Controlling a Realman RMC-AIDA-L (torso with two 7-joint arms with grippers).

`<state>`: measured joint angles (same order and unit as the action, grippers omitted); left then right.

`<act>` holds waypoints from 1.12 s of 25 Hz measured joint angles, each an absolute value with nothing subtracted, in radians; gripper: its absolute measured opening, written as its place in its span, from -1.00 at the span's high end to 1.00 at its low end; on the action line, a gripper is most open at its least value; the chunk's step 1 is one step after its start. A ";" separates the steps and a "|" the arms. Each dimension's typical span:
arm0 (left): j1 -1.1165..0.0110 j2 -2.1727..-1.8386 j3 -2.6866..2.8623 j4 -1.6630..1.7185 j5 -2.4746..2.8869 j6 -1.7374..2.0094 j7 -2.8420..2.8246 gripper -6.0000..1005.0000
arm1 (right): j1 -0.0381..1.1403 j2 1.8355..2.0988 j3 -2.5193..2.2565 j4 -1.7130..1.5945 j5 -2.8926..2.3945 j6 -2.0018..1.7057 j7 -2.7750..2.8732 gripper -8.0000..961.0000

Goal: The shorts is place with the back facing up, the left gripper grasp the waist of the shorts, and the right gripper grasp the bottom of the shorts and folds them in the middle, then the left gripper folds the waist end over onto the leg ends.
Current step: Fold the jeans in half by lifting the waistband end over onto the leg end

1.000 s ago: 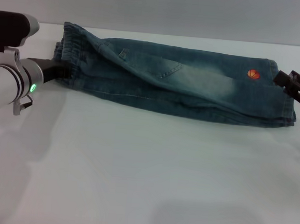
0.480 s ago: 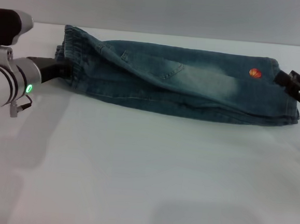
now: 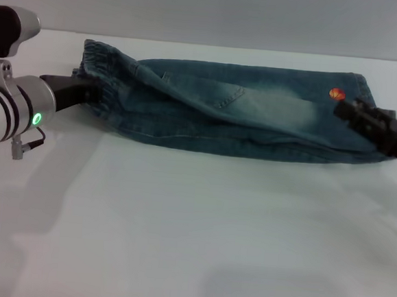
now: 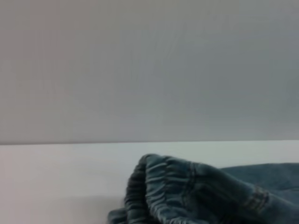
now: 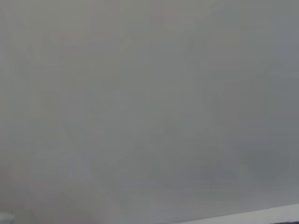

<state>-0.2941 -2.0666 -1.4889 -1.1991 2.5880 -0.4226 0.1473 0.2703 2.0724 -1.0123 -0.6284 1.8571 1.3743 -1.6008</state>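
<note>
Overhead, I count one pair of shorts (image 3: 235, 113) lying folded lengthwise across the white table (image 3: 192, 230), waist (image 3: 97, 78) toward my left. The left gripper (image 3: 86, 91) grips the waist; the right gripper (image 3: 349, 111) sits over the hems, fingers unreadable. My left wrist view shows only the puckered waist (image 4: 173, 191); my right wrist view shows nothing useful.
</note>
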 joint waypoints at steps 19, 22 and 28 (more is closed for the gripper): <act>-0.197 -2.065 -1.443 -1.431 2.594 -0.529 0.133 0.95 | 0.368 2.076 -1.162 -0.567 1.802 1.265 -1.668 -0.22; -0.173 -2.065 -1.442 -1.470 2.595 -0.542 0.133 0.95 | 0.376 2.077 -1.175 -0.557 1.802 1.223 -1.670 -0.22; -0.151 -2.063 -1.442 -1.514 2.596 -0.564 0.133 0.95 | 0.403 2.080 -1.233 -0.553 1.805 1.184 -1.671 0.06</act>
<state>-0.1514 -2.0632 -1.4419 -1.5139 2.5957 -0.5636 0.1333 0.4028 2.0802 -1.2327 -0.5534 1.8054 1.1842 -1.6710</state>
